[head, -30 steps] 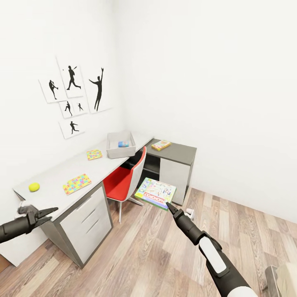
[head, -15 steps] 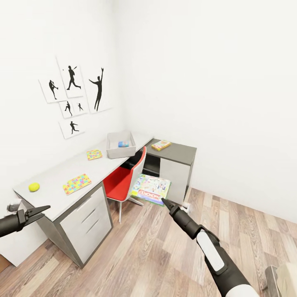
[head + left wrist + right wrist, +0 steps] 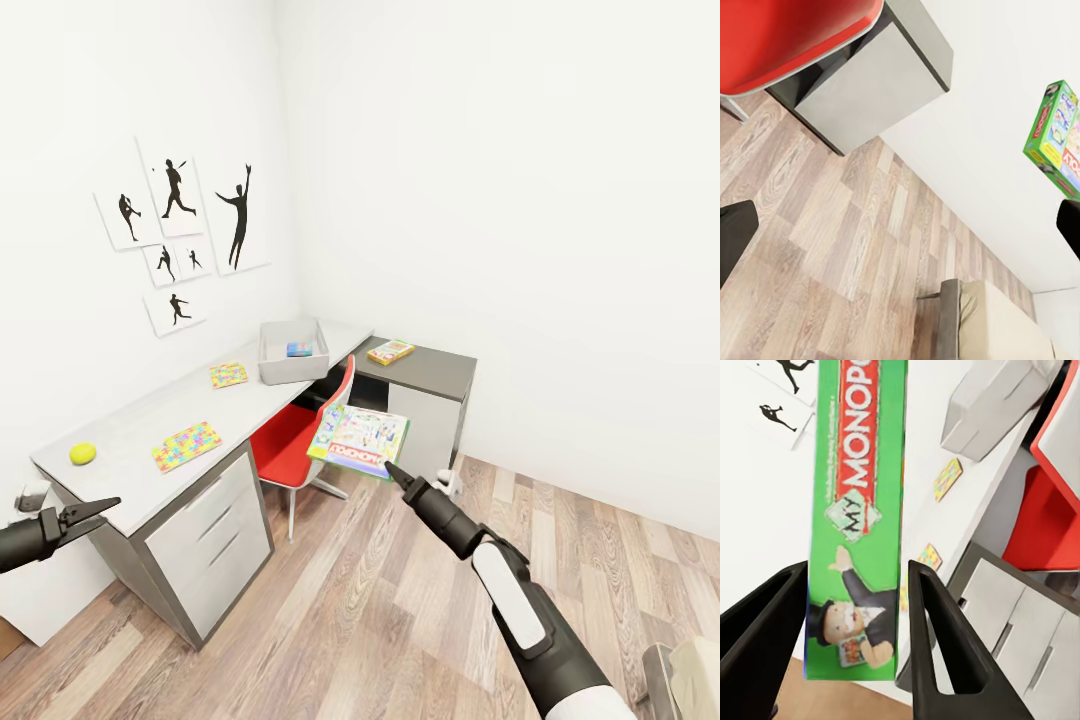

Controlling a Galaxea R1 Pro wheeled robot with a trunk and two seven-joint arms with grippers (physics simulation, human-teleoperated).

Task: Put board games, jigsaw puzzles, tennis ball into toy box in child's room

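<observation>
My right gripper [image 3: 392,470] is shut on a green-edged Monopoly board game [image 3: 360,441], held in the air in front of the red chair; in the right wrist view its edge [image 3: 855,510] sits clamped between both fingers. The grey toy box [image 3: 270,352] stands at the desk's corner with a blue item [image 3: 298,349] inside. Two jigsaw puzzles [image 3: 186,445] [image 3: 228,375] and the tennis ball [image 3: 82,453] lie on the pale table [image 3: 140,420]. A yellow board game [image 3: 390,351] rests on the dark cabinet top. My left gripper [image 3: 92,510] hangs open by the desk's near end.
A red chair [image 3: 295,440] is tucked under the desk between the drawer unit [image 3: 210,530] and the dark cabinet [image 3: 425,420]. Silhouette posters [image 3: 180,235] hang on the wall. The bed corner [image 3: 685,680] shows at the lower right. Wood floor [image 3: 360,620] lies open ahead.
The right arm has lifted the Monopoly box and carried it up and left toward the desk. The left gripper shifted a little, then held still.
</observation>
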